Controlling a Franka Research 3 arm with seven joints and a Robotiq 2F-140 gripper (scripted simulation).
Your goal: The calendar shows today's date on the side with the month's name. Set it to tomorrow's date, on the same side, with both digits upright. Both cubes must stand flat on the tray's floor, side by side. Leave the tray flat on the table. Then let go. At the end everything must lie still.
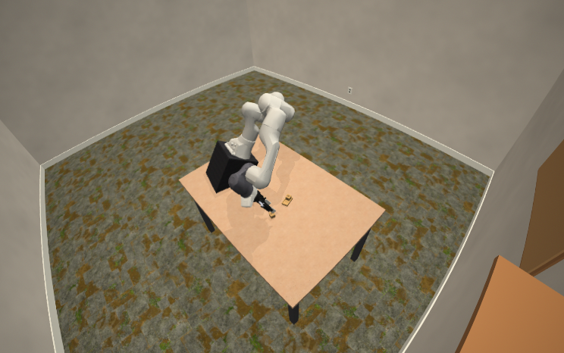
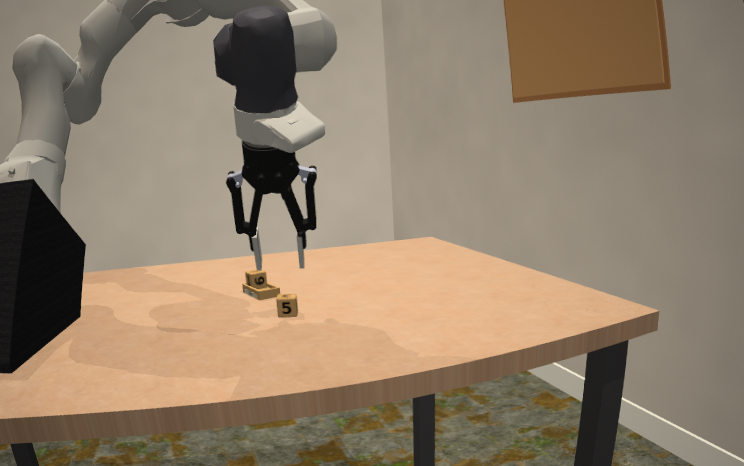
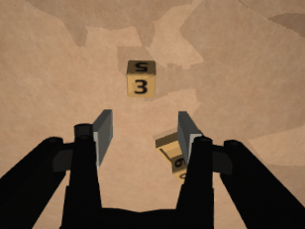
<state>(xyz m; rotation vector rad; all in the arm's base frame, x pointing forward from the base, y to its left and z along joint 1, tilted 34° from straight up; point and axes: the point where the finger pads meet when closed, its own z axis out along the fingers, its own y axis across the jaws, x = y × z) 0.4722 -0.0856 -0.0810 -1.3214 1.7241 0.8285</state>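
Observation:
My gripper (image 1: 270,207) (image 2: 280,267) (image 3: 145,124) is partly open and empty, pointing down above the table. A loose wooden cube (image 1: 272,215) (image 2: 286,305) (image 3: 141,86) sits flat on the table, outside the tray. A 5 stands upright on its side towards the exterior camera; the wrist view also shows a 3, apparently on top. The small wooden tray (image 1: 286,203) (image 2: 266,293) (image 3: 166,141) lies near it. The other cube (image 2: 255,279) (image 3: 179,163) is in the tray; the exterior view shows a turned 6 or 9 on it. The right finger partly hides tray and cube in the wrist view.
The wooden table (image 1: 316,232) (image 2: 466,307) bears the tray and the loose cube. The black robot base block (image 1: 224,168) (image 2: 49,285) stands at one end of the table. The arm's shadow falls around the loose cube.

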